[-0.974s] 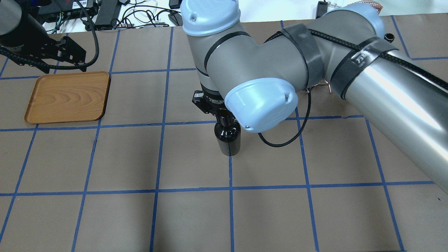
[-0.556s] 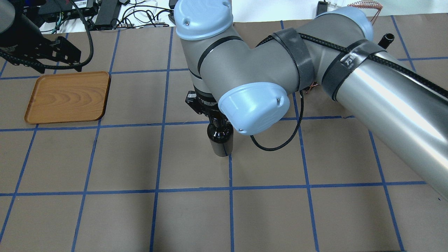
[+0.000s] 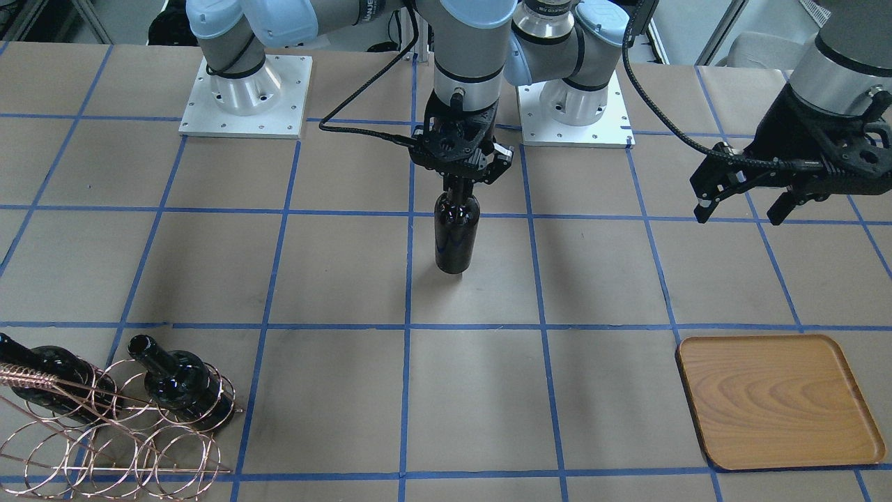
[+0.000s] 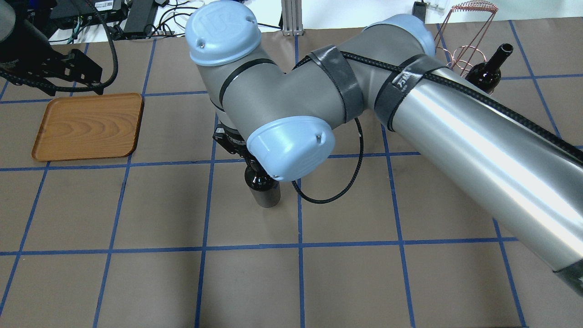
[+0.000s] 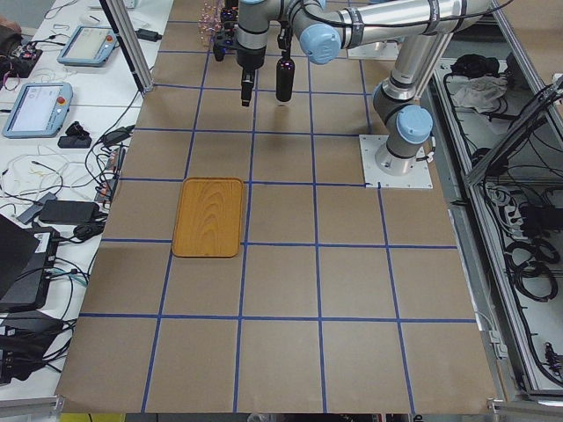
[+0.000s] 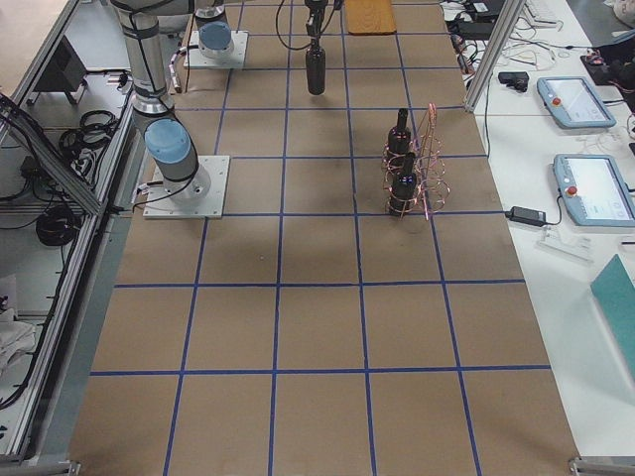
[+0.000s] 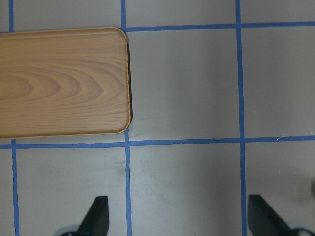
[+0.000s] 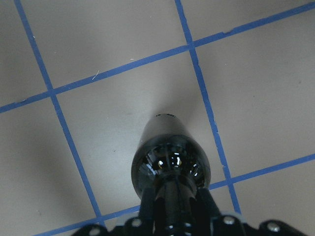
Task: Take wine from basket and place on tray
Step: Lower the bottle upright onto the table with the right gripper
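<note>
On your robot's left, the flat rectangular light-brown wooden tray (image 4: 86,127) lies with nothing on it near the far edge of the brown, blue-taped table (image 4: 159,282), toward its left end. The black left gripper (image 3: 739,206) hovers beside the tray over bare table; its fingers (image 7: 96,219) stand wide apart and hold nothing.

At the middle of the table you'll see the glossy near-black glass wine bottle (image 3: 456,237) held upright. The right gripper (image 3: 460,185) is clamped on its narrow neck from above, a finger on each side, as the right wrist view shows.

Near the far edge, right of the middle, sits the rose-gold wire basket (image 3: 104,432) of round rings. Two more dark bottles rest in it, one (image 3: 178,383) toward the table's middle and the other (image 3: 35,376) toward the right end, well apart from the held bottle.
</note>
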